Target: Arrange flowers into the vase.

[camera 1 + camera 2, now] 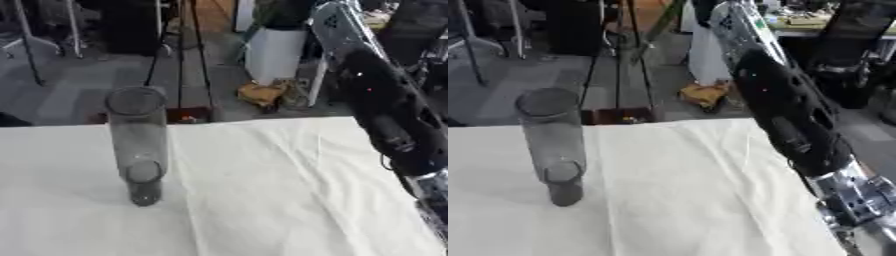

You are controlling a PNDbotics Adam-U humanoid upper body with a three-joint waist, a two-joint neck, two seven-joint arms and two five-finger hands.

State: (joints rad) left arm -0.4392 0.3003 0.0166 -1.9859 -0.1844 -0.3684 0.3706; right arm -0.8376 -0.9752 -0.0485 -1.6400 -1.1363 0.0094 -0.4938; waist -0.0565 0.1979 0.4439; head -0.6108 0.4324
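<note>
vase (138, 145): we see it upright (smoky glass) on the cloth-covered worktop (280, 200) | right arm (794, 120): reaches over the right edge | robot hand: only the right one partly shows, at the top edge

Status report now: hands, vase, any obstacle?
Only the right hand partly in view, at the top; the black right arm shows, at the right side. Tall clear glass vase upright on the white tablecloth, no flowers visible. Nothing blocks the vase.

Vase (137, 142) upright on table (280, 190), left; right arm (798, 120) over right edge
</note>
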